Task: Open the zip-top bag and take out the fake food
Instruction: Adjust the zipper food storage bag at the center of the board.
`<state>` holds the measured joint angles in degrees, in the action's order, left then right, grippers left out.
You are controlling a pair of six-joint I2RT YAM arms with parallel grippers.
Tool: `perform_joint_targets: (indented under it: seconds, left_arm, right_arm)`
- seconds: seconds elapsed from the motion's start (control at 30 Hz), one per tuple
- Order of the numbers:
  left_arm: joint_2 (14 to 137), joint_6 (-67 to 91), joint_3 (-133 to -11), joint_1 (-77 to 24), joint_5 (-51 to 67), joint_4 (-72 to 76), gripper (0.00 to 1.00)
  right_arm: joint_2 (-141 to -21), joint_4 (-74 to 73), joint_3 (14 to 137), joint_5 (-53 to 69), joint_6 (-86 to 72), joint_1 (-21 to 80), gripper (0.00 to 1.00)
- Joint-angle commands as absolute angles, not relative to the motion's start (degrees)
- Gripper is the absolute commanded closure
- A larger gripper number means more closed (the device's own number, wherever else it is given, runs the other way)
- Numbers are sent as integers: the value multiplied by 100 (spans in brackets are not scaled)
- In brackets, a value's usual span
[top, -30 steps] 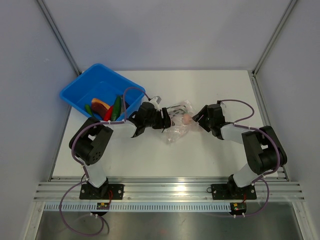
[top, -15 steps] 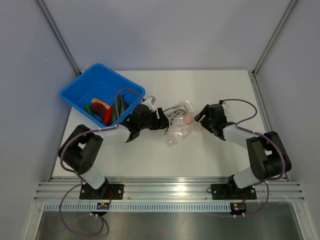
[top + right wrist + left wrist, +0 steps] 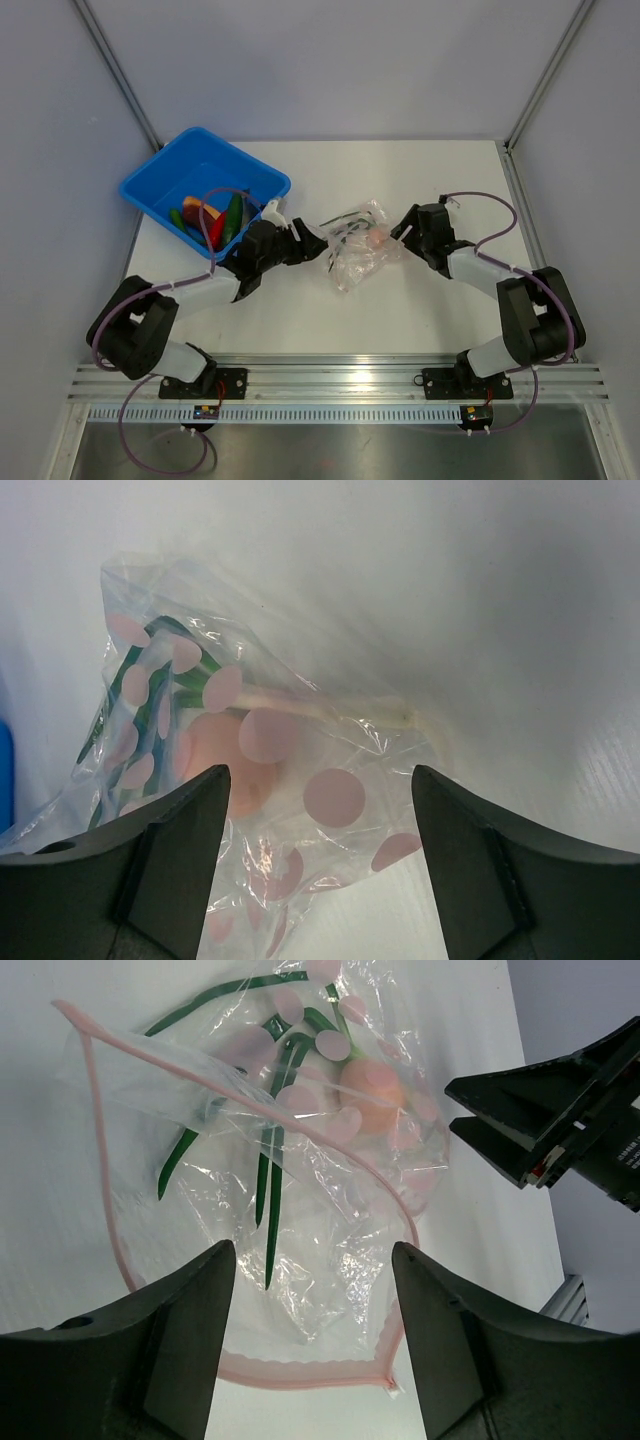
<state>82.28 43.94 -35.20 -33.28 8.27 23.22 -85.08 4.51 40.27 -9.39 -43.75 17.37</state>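
The zip-top bag (image 3: 352, 256) lies crumpled on the white table between both grippers, clear with pink dots. In the left wrist view its pink zip strip (image 3: 300, 1377) loops round a gaping mouth that faces my left gripper. Fake food inside: a pinkish-orange ball (image 3: 368, 1090) and thin green stems (image 3: 268, 1160). My left gripper (image 3: 312, 1260) is open just short of the bag's mouth, nothing between its fingers. On the bag's opposite side my right gripper (image 3: 318, 780) is open wide, the ball (image 3: 212, 765) ahead of its left finger. Neither touches the bag.
A blue bin (image 3: 160, 175) stands at the back left, close behind my left arm, holding green, red and orange-tan toy foods (image 3: 212, 217). Grey walls enclose the table, and a metal rail (image 3: 330, 380) runs along its near edge.
My left arm has drawn back to the left, away from the bag. The right gripper has opened wider and backed off slightly. The bag rests on the table between them.
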Motion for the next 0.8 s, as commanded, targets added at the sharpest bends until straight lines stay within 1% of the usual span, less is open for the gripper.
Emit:
perform_joint_targets:
  seconds: [0.0, 0.13, 0.2, 0.27, 0.43, 0.77]
  left_arm:
    - [7823, 4500, -3341, -3313, 492, 2874, 33]
    - [7655, 4482, -3243, -3313, 492, 3023, 33]
    - [7647, 4483, -3243, -3313, 527, 3059, 27]
    - [7646, 4421, -3278, -3313, 562, 3085, 25]
    - [7734, 4263, -3419, -3331, 606, 3129, 25]
    - [8499, 4263, -3999, -3586, 659, 3217, 25]
  right_arm:
    - [-8183, 440, 4140, -1081, -4271, 1784, 19]
    - [-8095, 229, 4148, -1230, -4351, 1775, 16]
    - [-8069, 185, 4157, -1213, -4447, 1784, 13]
    - [-8086, 132, 4175, -1230, -4543, 1775, 12]
    - [-8148, 26, 4193, -915, -4781, 1749, 10]
    - [-8156, 193, 3999, -800, -5159, 1749, 8]
